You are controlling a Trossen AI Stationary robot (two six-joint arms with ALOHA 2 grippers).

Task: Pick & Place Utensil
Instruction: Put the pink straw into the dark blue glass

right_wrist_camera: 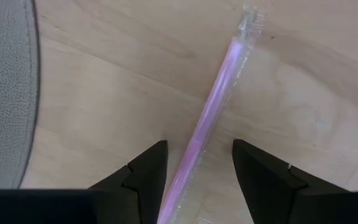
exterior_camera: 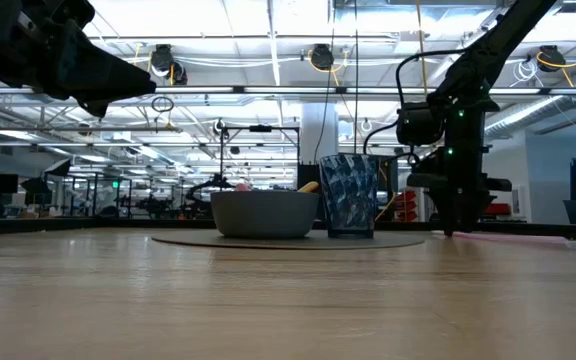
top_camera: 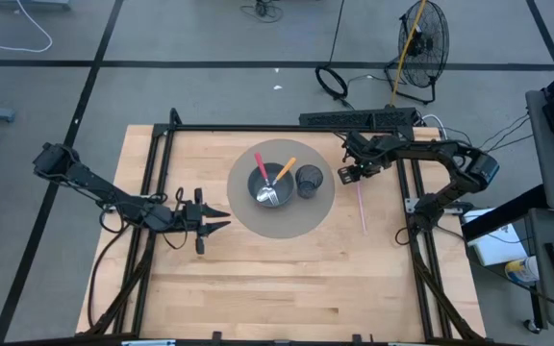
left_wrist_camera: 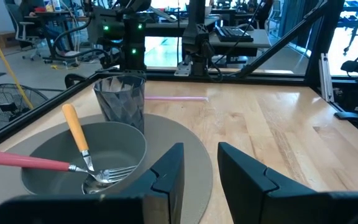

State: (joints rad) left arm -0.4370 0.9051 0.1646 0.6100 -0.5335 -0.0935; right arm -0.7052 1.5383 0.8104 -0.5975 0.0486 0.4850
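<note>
A pink straw in a clear wrapper (top_camera: 362,207) lies flat on the wooden table, right of a round grey mat (top_camera: 296,221). My right gripper (top_camera: 351,175) is down at the straw's far end and open. In the right wrist view one finger stands on each side of the straw (right_wrist_camera: 213,106) without touching it. On the mat stand a grey bowl (top_camera: 269,185) and a dark cup (top_camera: 309,180). An orange-handled spoon (left_wrist_camera: 76,134) and a red-handled fork (left_wrist_camera: 23,161) lie in the bowl. My left gripper (top_camera: 221,219) hovers open at the mat's left edge.
A black metal frame (top_camera: 258,128) runs along the table's far edge and down both sides. The cup (exterior_camera: 349,195) stands just left of my right gripper (exterior_camera: 455,228). Bare wood lies toward the near edge. A fan (top_camera: 421,43) and cables sit on the floor beyond.
</note>
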